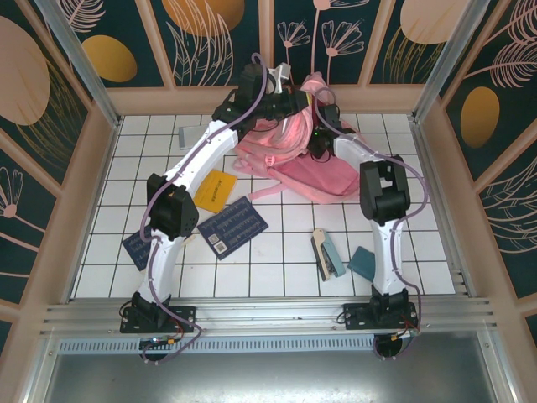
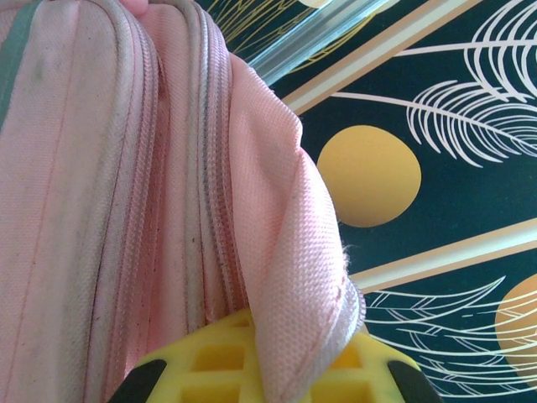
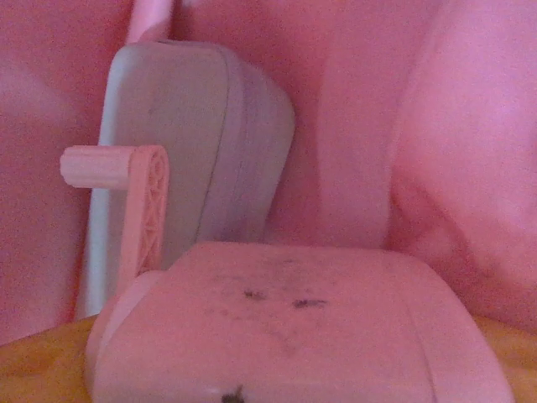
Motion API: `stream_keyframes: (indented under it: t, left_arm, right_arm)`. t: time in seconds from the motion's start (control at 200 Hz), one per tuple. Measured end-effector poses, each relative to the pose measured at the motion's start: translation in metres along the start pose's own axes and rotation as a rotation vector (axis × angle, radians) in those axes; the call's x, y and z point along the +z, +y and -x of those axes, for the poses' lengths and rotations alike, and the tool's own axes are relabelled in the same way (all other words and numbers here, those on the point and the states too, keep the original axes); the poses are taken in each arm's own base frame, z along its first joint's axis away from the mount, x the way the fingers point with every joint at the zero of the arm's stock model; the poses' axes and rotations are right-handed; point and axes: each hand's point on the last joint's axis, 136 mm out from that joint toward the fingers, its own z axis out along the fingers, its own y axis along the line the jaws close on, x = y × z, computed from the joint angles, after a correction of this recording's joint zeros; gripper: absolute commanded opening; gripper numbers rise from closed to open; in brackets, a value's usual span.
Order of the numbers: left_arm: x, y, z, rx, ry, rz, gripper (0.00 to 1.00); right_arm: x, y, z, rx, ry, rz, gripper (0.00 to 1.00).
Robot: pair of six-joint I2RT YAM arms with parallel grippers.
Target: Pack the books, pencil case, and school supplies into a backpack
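Nearest on the desk (image 1: pixel 285 273) lie a stapler (image 1: pixel 325 253), a teal pad (image 1: pixel 364 262), a small dark book (image 1: pixel 138 246), a navy book (image 1: pixel 232 227) and a yellow-orange book (image 1: pixel 214 191). Farther back, the left claw (image 2: pixel 281 368) is clamped on the fabric of the pink backpack (image 1: pixel 315 176). The right claw (image 1: pixel 319 141) is inside it with its jaws wide, beside the mint pencil case (image 3: pixel 193 143) and a pink block (image 3: pixel 294 327); I cannot tell whether it grips anything.

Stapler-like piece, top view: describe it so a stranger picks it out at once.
Find the big pink backpack at the far middle of the tiled table. Come straight toward the near edge; the stapler-like piece lies there, left of the right arm. It is narrow, tan and teal, unlike the flat dark teal square pad beside it.
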Motion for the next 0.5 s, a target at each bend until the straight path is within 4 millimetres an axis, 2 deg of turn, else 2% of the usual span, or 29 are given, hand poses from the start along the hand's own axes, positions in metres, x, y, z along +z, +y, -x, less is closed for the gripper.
stream_keyframes:
  t: [0.04,0.075,0.23,0.375,0.5]
  left_arm:
    - [0.000,0.000,0.000,-0.001,0.000,0.001,0.00]
    - [0.000,0.001,0.000,-0.001,0.001,0.002,0.00]
    - [-0.001,0.002,0.002,-0.002,-0.004,0.005,0.00]
    - [-0.003,0.005,0.005,-0.004,-0.009,0.008,0.00]
    - [-0.003,0.005,0.005,-0.004,-0.009,0.009,0.00]
  right_arm:
    - [0.001,0.005,-0.003,-0.008,0.005,0.018,0.89]
    - [0.002,0.009,-0.005,-0.016,0.012,0.031,0.93]
    - [-0.005,0.019,-0.010,-0.075,0.007,0.053,0.97]
    - [-0.036,0.025,-0.005,-0.128,-0.022,0.047,0.97]
    - [-0.071,0.036,0.004,-0.173,-0.070,0.066,0.96]
